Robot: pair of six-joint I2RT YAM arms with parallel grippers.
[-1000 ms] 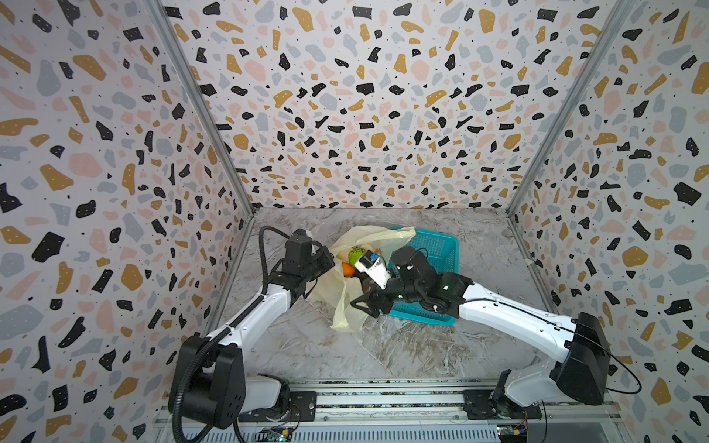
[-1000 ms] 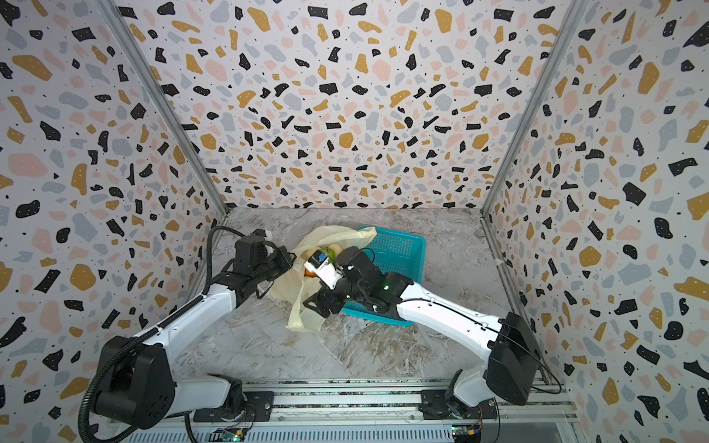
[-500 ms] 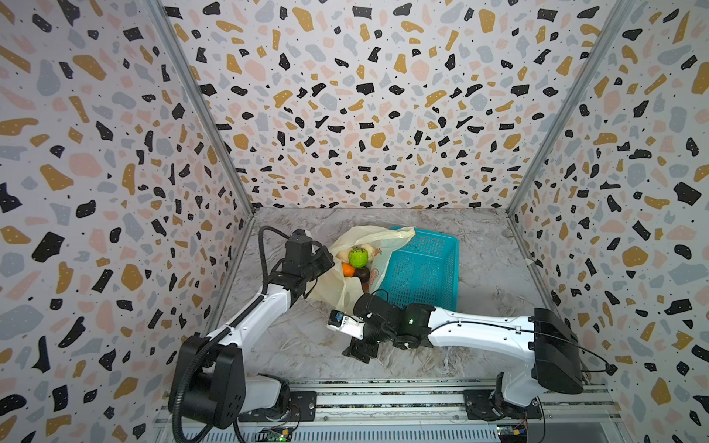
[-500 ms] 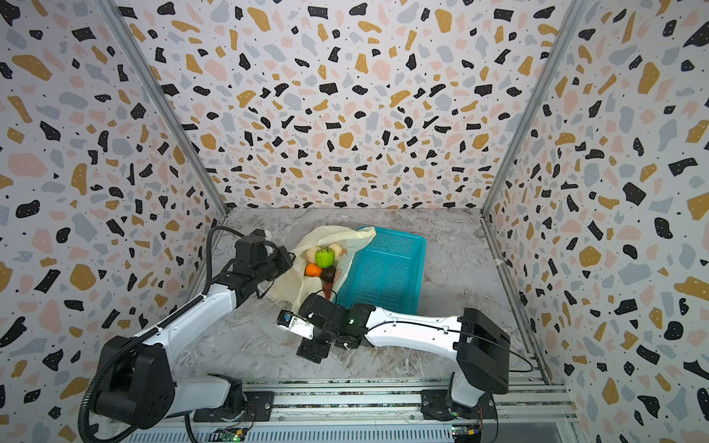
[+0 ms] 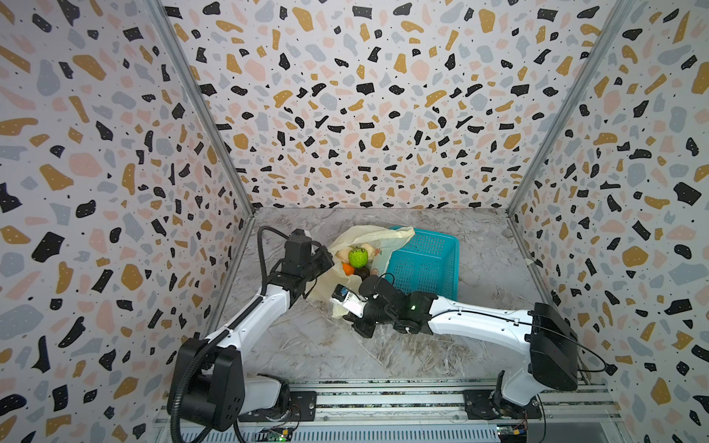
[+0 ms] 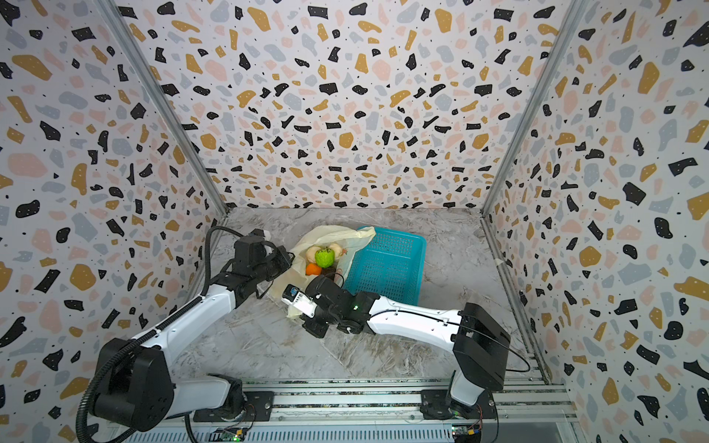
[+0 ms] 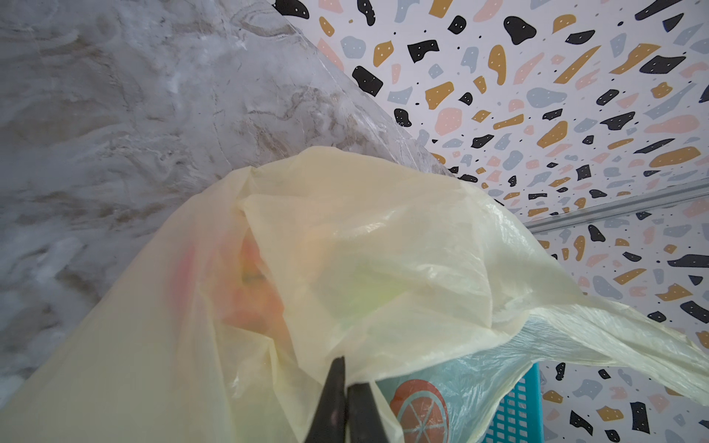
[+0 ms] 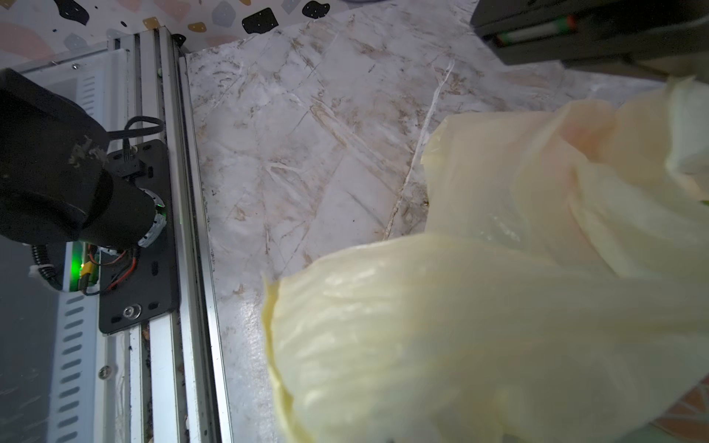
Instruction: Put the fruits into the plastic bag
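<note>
Fruits lie heaped in the open mouth of the plastic bag (image 5: 368, 236) (image 6: 326, 234), just past the tips of the left gripper (image 5: 326, 261) (image 6: 286, 261). Both top views show a green fruit (image 5: 357, 257) (image 6: 324, 257) on top. An orange one (image 5: 348, 269) (image 6: 313, 269) and a dark round one (image 5: 361, 273) (image 6: 328, 273) sit on the side nearer the right gripper (image 5: 347, 312), and two cream lumps (image 5: 342, 254) (image 6: 335, 249) sit on the far side. No other fruits can be made out.

The left gripper is closed, pinching the bag's thin film at the rim. In the left wrist view its dark fingers (image 7: 337, 399) meet on a fold of the bag (image 7: 345, 249), with orange and green blurs showing through the film beyond them.

The right gripper is closed and low over the table (image 5: 307, 345), at the near edge of the bag's open mouth. In the right wrist view bunched film (image 8: 479, 326) fills the space directly ahead of it and its fingertips are hidden, so I cannot tell whether it pinches the film.

The teal basket (image 5: 426, 264) (image 6: 387, 264) stands on the far side of the bag from the left gripper, touching the bag's rim.
</note>
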